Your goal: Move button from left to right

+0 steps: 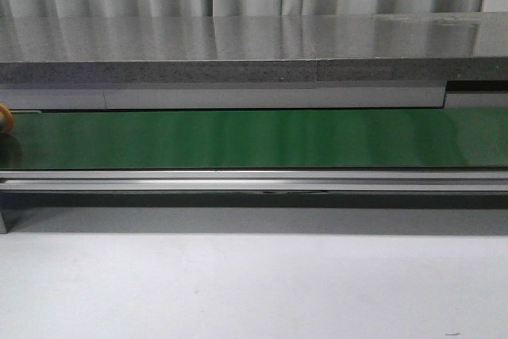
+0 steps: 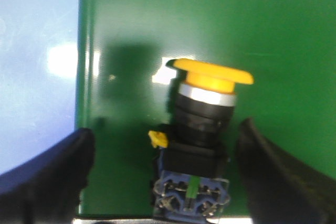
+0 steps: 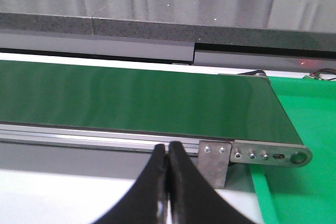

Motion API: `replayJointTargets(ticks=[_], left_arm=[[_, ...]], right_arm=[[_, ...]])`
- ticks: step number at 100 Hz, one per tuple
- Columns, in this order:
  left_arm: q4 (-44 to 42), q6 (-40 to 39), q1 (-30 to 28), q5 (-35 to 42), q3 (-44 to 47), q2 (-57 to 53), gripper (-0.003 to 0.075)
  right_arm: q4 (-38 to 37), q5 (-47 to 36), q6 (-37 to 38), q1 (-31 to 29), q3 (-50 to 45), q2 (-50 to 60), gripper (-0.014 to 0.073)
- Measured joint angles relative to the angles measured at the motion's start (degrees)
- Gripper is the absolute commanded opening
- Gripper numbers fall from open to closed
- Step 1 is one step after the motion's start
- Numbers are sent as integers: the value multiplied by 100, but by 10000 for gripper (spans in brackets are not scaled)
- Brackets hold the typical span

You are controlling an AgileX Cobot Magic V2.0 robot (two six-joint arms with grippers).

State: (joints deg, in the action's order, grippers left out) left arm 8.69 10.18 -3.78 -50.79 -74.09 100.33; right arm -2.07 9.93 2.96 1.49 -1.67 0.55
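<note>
The button (image 2: pixel 202 129) lies on its side on the green belt (image 2: pixel 210 24), between the spread fingers (image 2: pixel 50 177) of the left gripper (image 2: pixel 168 177), which do not touch it. The right gripper (image 3: pixel 168 182) is pressed together, holding nothing, near the belt's end.

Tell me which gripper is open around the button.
The left gripper: its fingers spread either side of the button. The right gripper is shut, holding nothing.

green conveyor belt (image 1: pixel 262 139) | carries button (image 2: pixel 202 129) on its side, far left end
</note>
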Motion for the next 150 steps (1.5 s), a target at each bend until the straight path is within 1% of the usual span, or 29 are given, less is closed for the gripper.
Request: replayJointTargets(ticks=[15,27,43,58,68,84,102,125,139,150], left_arm=[[35,0,0,12,0,-23,613],[144,3,11,32,0,-255,613],[198,26,111,98,41,-903,613],[221,46,383,409,429,-1792,613],[253,46,555,640,870,-2462,613],[253,46,669,1123,1725,-3696,613],[262,46,670,1789,2804,-5246,613],[262,46,670,2336,4112,-7056,613],[262,46,670,2619,4749,-7853,613],[262,46,670,2991,5165,-8170,613]], right_arm=[[0,0,0,0,0,0,-67],[0,0,0,0,0,0,-67],[0,0,0,0,0,0,-67],[0,0,0,0,0,0,-67],[0,0,0,0,0,0,-67],[0,0,0,0,0,0,-67],[0,0,0,0,0,0,-67],[0,0,0,0,0,0,-67],[0,0,0,0,0,0,-67],[0,0,0,0,0,0,-67]])
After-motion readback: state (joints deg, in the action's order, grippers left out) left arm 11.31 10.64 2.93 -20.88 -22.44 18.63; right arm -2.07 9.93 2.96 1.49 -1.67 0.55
